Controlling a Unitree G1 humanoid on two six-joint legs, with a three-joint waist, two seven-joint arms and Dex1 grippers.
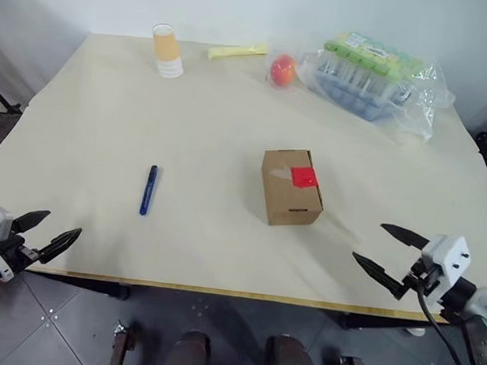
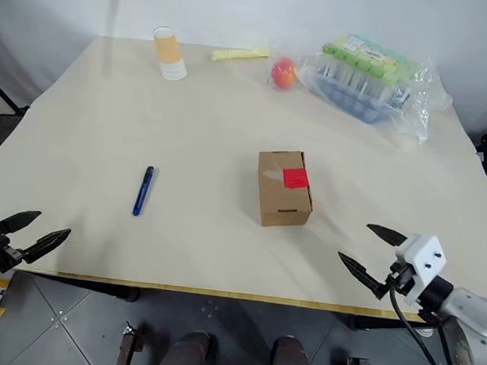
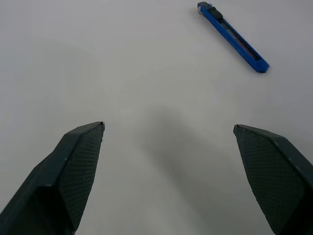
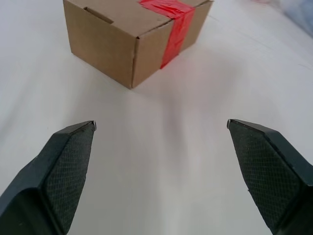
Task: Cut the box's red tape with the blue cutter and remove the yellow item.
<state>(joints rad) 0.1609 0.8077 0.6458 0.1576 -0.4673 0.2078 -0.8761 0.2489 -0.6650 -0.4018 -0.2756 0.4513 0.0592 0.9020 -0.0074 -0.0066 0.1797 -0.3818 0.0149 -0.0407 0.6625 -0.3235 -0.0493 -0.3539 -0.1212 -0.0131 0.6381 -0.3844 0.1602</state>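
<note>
The closed brown box (image 1: 290, 188) sits right of the table's middle, with the red tape (image 1: 304, 177) across its top right edge. To its left, the slim blue cutter (image 1: 148, 189) lies flat on the table. My left gripper (image 1: 49, 231) hovers open at the front left edge, short of the cutter (image 3: 233, 36). At the front right edge my right gripper (image 1: 390, 251) stands open, empty, facing the box (image 4: 132, 36) and its tape (image 4: 172, 22). The yellow item is in plain view.
Along the far side of the beige table (image 1: 107, 126) stand an orange-and-white cup (image 1: 168, 52), a pale yellow strip (image 1: 236, 51), a red-orange fruit (image 1: 283, 69) and a clear bag of green-capped tubes (image 1: 372, 75). The table's front edge (image 1: 221, 291) runs just past both grippers.
</note>
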